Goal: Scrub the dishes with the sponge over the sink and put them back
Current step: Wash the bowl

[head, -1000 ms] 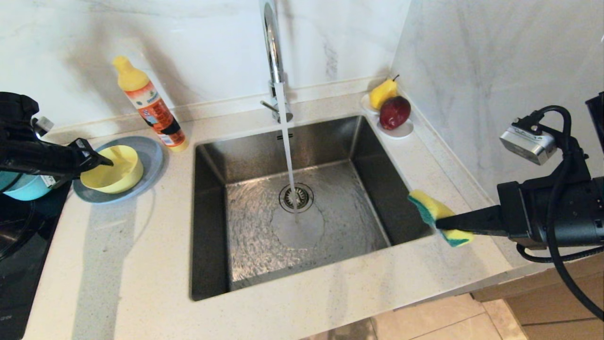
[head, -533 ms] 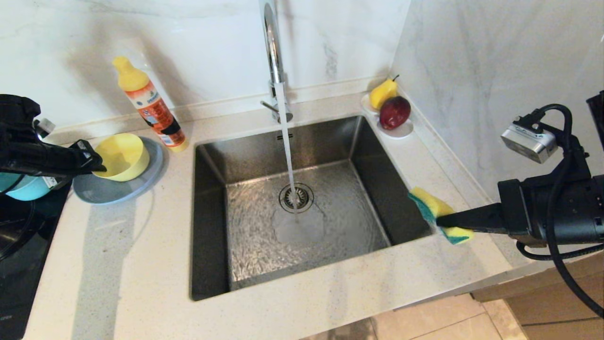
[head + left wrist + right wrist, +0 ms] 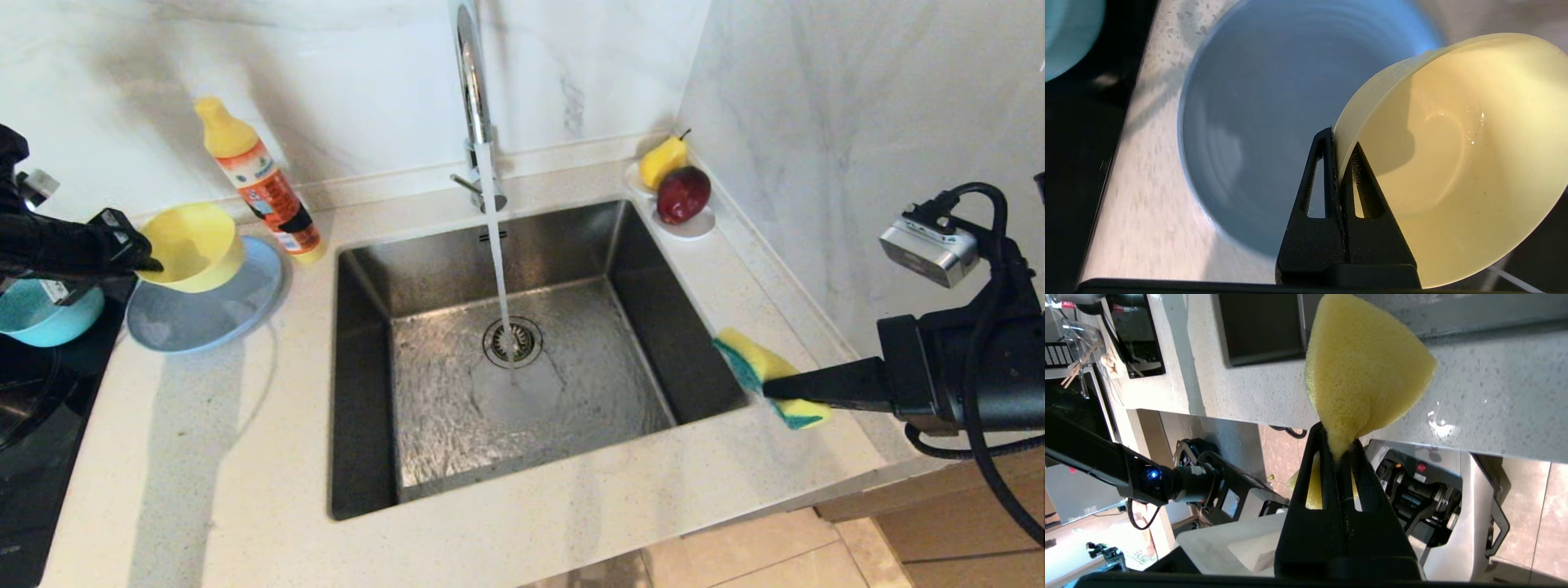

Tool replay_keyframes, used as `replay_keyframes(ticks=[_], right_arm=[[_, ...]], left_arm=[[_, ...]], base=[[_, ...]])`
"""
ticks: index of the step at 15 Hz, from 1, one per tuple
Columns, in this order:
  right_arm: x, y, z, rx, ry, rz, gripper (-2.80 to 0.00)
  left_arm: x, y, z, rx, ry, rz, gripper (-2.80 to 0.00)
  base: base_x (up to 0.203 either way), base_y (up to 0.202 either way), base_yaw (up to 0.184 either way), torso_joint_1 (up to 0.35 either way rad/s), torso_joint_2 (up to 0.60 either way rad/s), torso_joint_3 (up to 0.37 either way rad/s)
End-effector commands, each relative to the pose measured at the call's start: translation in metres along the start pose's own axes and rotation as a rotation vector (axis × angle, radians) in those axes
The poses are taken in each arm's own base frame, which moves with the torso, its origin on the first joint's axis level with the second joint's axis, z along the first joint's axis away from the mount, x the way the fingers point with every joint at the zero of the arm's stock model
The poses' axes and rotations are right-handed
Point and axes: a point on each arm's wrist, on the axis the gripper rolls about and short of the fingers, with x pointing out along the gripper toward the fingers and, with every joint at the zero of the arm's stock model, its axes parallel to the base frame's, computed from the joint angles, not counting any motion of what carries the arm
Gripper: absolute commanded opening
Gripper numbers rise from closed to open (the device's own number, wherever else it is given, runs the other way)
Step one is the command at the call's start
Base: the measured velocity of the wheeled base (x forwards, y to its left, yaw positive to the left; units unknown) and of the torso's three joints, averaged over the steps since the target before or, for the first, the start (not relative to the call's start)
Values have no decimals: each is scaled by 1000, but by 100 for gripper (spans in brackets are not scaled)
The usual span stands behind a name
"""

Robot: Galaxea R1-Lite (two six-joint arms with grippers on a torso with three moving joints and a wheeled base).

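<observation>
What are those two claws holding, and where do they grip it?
The left gripper pinches the pale yellow bowl by its rim, tilted above the grey-blue plate. The right gripper squeezes the sponge at one end, beside the sink.

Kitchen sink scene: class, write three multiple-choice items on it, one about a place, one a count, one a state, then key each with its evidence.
1. Where is the sponge?
A. in the right end effector
B. on the drain
C. on the plate

2. How many fruits lie on the small white dish?
A. one
B. two
C. four

3. The yellow bowl is:
A. flat on the plate
B. lifted and tilted
C. in the sink

Key: 1 A, clamped at the sink's right rim; 2 B, a pear and a red fruit; 3 B, the left end effector pinches its rim above the plate.
</observation>
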Motion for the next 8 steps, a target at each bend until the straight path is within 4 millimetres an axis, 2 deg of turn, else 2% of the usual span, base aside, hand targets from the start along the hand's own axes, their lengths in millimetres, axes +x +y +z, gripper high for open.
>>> replay_keyframes(ticks=[1,4,6,8], right_arm=[[-7,1,-4,1,-7,6,-280],[-6,1,-3,2,-8,6,-280],[-3,-2,-2,13,-5,-8,-280],[-5,-1,-2,11,-10,-5,-280]], left_arm=[[-44,-21,6,8,-58,-31,-280],[-77,-52,-10,17,4,-65,-280],[-87,-78,-27,22,71,-112,-280],[-87,-93,-37,-5,102,-128,-280]], base=[[0,0,0,0,0,0],[0,0,0,0,0,0],[0,0,0,0,0,0],[0,0,0,0,0,0]])
